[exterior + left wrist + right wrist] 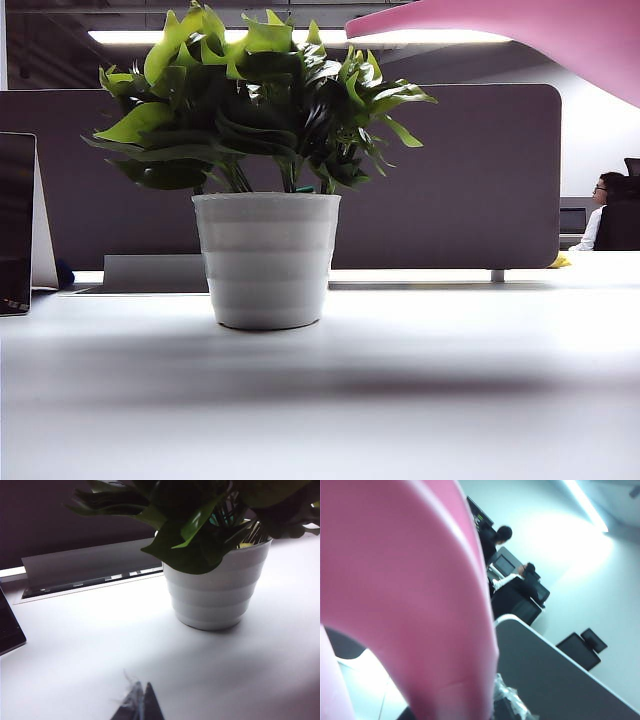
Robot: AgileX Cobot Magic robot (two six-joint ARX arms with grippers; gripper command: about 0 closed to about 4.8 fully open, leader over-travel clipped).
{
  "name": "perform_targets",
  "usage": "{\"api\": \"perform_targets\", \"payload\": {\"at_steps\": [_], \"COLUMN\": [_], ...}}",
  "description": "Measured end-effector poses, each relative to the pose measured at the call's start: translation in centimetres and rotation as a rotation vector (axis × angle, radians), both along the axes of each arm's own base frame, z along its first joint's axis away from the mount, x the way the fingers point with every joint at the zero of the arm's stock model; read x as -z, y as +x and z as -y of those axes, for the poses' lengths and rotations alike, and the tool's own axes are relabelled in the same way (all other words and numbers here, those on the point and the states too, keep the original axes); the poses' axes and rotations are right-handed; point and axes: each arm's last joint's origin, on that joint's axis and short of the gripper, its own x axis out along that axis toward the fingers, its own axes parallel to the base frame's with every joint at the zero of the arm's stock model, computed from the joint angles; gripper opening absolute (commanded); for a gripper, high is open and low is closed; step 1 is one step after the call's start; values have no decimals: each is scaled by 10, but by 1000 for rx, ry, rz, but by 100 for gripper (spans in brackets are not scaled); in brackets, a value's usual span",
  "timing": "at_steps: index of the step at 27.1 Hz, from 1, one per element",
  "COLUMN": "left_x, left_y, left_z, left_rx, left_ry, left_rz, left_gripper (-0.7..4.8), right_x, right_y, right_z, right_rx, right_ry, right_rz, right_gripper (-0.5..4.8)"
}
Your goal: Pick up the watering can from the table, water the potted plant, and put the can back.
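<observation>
Overhead, right claw (495, 700) grasping watering can (405, 595), left claw (140, 705) clenched, empty.

No readable text, label, brand, number or sign shows in any view: not on the pot (266, 260), the can (560, 35) or the panel (470, 180).

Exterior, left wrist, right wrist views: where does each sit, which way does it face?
Exterior: low at table height, level, facing the bushy green plant in its white ribbed pot; the pink plastic watering can's spout is overhead; no arm shows.
Left wrist: low over the white table, facing the pot; only the left tool's tips show.
Right wrist: tilted upward at the pink can and the grey divider panel; a bit of the right tool shows, gripping it.
Shared: plant in exterior and left wrist; can in exterior and right wrist.
</observation>
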Motion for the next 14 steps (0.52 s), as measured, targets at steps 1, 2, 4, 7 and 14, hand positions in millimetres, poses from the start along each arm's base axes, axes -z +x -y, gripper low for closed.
{"api": "perform_targets", "payload": {"at_steps": [1,2,4,7,14], "left_x": [0,0,0,0,0], "left_y": [0,0,0,0,0], "left_z": [0,0,0,0,0], "left_rx": [0,0,0,0,0], "left_ry": [0,0,0,0,0], "left_rz": [0,0,0,0,0], "left_gripper": [-5,-5,-5,-5,-5], "right_x": [-1,-2,-3,-3,-3], "right_y": [0,0,2,4,3], "right_z": [-1,-2,-2,-1,-1], "right_rx": [-6,-10,-19,-11,-8], "right_ry": [-4,-7,-9,-9,-30], "right_rz": [2,4,9,7,5], "right_gripper": [-6,-6,-6,-6,-6]}}
